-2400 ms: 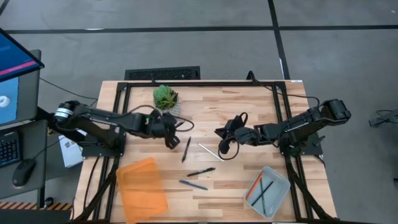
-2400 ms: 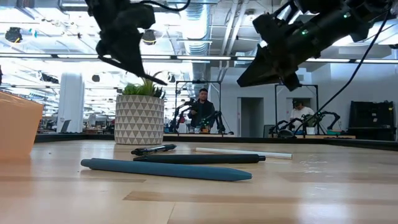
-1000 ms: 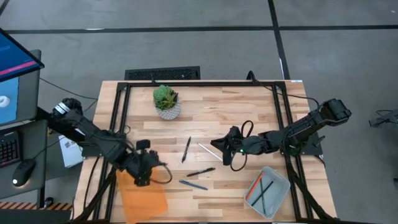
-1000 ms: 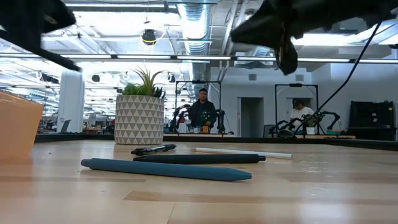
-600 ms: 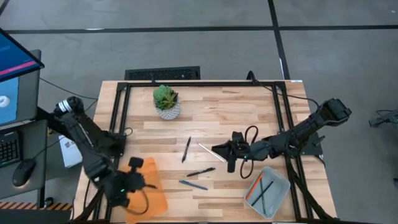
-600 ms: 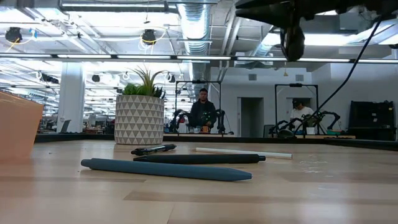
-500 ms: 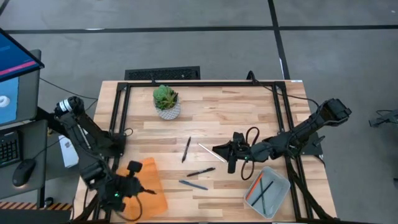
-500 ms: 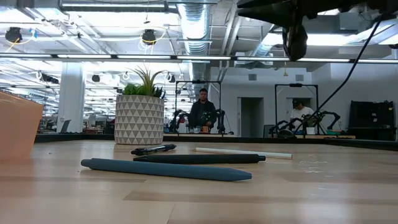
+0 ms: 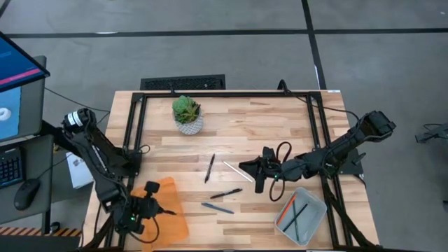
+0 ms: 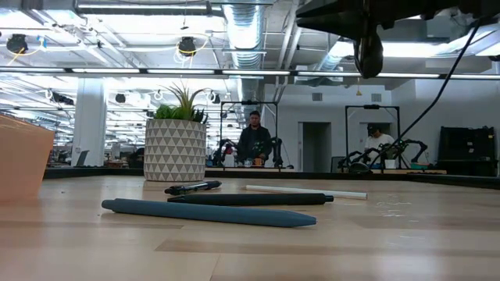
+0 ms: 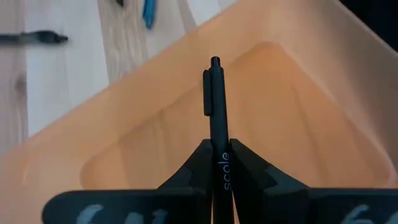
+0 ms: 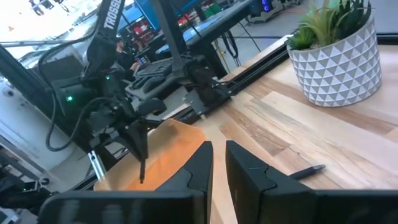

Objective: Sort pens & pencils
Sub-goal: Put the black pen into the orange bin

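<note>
My left gripper (image 9: 152, 209) is shut on a black pen (image 11: 214, 106) above the orange tray (image 9: 171, 222) at the table's near left. It also shows in the right wrist view (image 12: 138, 146). My right gripper (image 9: 244, 168) hovers empty by the white pencil (image 9: 236, 170) at mid-table, with only a narrow gap between its fingers (image 12: 217, 144). Two black pens (image 9: 210, 168) (image 9: 225, 194) and a blue pen (image 9: 218, 208) lie flat on the wood. A grey bin (image 9: 302, 213) at the near right holds orange and dark sticks. My left gripper pinches the black pen's barrel (image 11: 219, 160) between its two fingers (image 11: 193, 169). The pen lies along the fingers, and its clip end (image 11: 211, 81) sticks out past them. The fingers slant down from above. The pen is lifted clear and points down into the orange tray (image 11: 298, 124).
A potted plant (image 9: 187, 113) stands at the far left of the table. In the low view the blue pen (image 10: 211, 212), a black pen (image 10: 250, 199) and the white pencil (image 10: 305, 191) lie in front of it. A black frame runs along the table's edges. People stand in the room beyond.
My left gripper has carried the black pen toward the table's near left corner, coming to rest above the orange tray, still shut on the pen. My right gripper stays near the white pencil. The pens and the pencil on the table have not moved.
</note>
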You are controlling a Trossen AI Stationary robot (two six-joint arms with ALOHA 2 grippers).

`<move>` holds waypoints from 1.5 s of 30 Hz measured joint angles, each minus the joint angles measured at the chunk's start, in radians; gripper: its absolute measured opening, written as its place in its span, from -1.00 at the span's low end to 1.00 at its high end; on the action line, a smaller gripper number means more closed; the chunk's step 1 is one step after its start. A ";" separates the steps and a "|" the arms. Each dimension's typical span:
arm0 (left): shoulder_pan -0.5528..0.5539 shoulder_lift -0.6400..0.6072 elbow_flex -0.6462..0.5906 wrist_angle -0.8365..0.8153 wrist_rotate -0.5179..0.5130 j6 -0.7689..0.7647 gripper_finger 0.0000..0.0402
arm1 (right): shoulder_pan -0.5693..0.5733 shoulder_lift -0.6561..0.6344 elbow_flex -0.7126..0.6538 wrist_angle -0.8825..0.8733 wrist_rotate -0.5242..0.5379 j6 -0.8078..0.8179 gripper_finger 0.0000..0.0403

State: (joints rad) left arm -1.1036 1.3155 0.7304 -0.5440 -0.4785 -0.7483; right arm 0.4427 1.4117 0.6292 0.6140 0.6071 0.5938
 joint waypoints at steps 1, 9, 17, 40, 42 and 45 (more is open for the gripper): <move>-0.002 0.000 -0.004 0.020 -0.004 0.012 -0.90 | 0.000 0.000 0.000 0.000 0.000 0.000 -0.67; -0.004 -0.001 -0.082 0.223 -0.033 0.153 -0.90 | 0.000 0.000 0.000 -0.005 0.002 0.000 -0.67; -0.004 -0.001 -0.084 0.198 -0.077 0.122 -0.88 | 0.010 0.000 0.000 -0.011 0.004 0.000 -0.67; -0.004 -0.001 -0.084 0.189 -0.087 0.003 -0.51 | 0.009 0.000 0.000 -0.025 0.004 0.000 -0.67; -0.004 -0.001 -0.084 0.189 -0.087 0.003 -0.47 | 0.009 0.000 0.000 -0.025 0.004 0.000 -0.67; -0.004 -0.001 -0.084 0.189 -0.086 0.003 -0.43 | 0.009 0.000 0.000 -0.025 0.004 0.000 -0.67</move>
State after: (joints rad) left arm -1.1076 1.3148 0.6468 -0.3550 -0.5644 -0.7456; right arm 0.4519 1.4117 0.6292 0.5892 0.6107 0.5941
